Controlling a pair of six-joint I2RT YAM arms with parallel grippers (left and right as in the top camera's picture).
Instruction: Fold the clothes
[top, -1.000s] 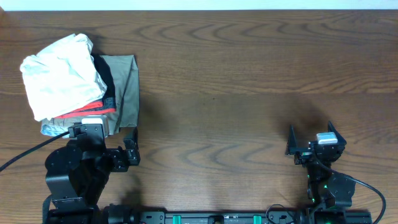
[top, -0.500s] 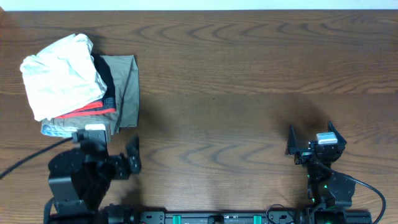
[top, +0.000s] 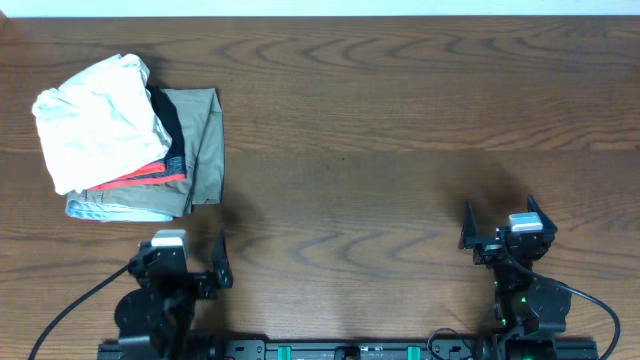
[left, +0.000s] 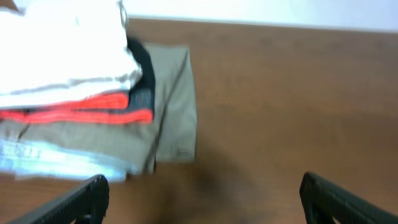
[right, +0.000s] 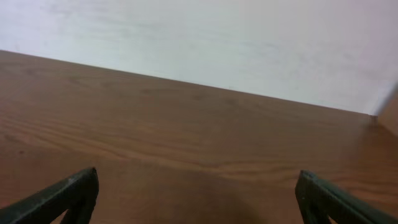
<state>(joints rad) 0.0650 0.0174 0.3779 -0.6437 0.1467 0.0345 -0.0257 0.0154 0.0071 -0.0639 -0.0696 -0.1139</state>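
Note:
A stack of folded clothes (top: 125, 140) lies at the table's left: a white garment (top: 95, 125) on top, then black, red, khaki (top: 200, 140) and light blue layers. The stack also shows in the left wrist view (left: 93, 99). My left gripper (top: 185, 262) is open and empty near the front edge, below the stack and apart from it; its fingertips frame bare wood in the left wrist view (left: 202, 196). My right gripper (top: 503, 222) is open and empty at the front right, over bare wood in the right wrist view (right: 198, 196).
The wooden table (top: 400, 120) stretches from the stack to the right edge. A white wall (right: 217, 43) stands behind the table's far edge. A cable (top: 70, 315) trails from the left arm at the front left.
My left arm has pulled back toward the front edge, away from the clothes stack. The right arm has not moved.

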